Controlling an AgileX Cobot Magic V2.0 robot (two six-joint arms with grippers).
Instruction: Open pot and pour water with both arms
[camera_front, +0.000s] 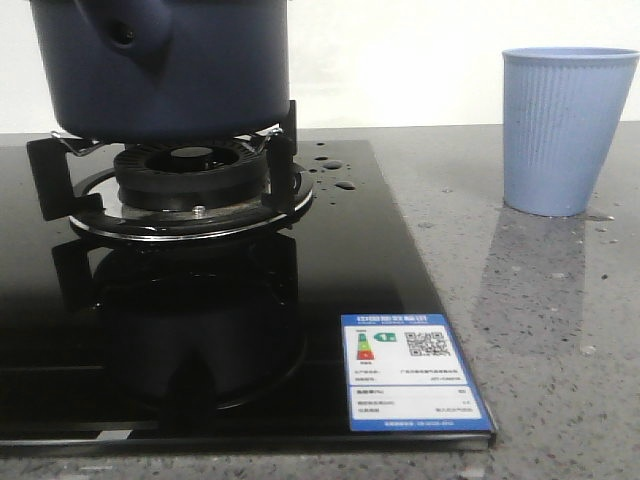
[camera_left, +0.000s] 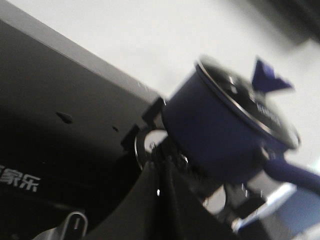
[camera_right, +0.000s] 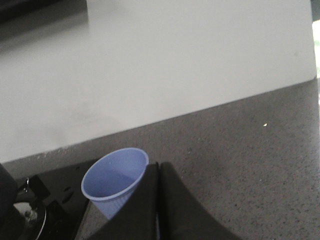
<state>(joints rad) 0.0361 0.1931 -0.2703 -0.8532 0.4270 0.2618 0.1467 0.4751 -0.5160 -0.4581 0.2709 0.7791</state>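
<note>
The dark navy pot (camera_front: 160, 70) stands on the burner grate (camera_front: 190, 180) of the black glass stove at the back left, its stubby holed handle (camera_front: 130, 35) facing me. In the left wrist view the pot (camera_left: 220, 135) carries a dark glass lid (camera_left: 250, 107) with a blue knob (camera_left: 267, 77). My left gripper (camera_left: 162, 167) is shut and empty, short of the pot's base. The light blue ribbed cup (camera_front: 565, 130) stands on the grey counter at the right. My right gripper (camera_right: 159, 167) is shut and empty, above the counter beside the cup (camera_right: 115, 180). Neither gripper shows in the front view.
The black glass stove top (camera_front: 200, 330) fills the left and middle, with water drops (camera_front: 335, 170) near the burner and a blue energy label (camera_front: 412, 370) at its front right corner. Grey speckled counter (camera_front: 540, 320) lies to the right. A white wall stands behind.
</note>
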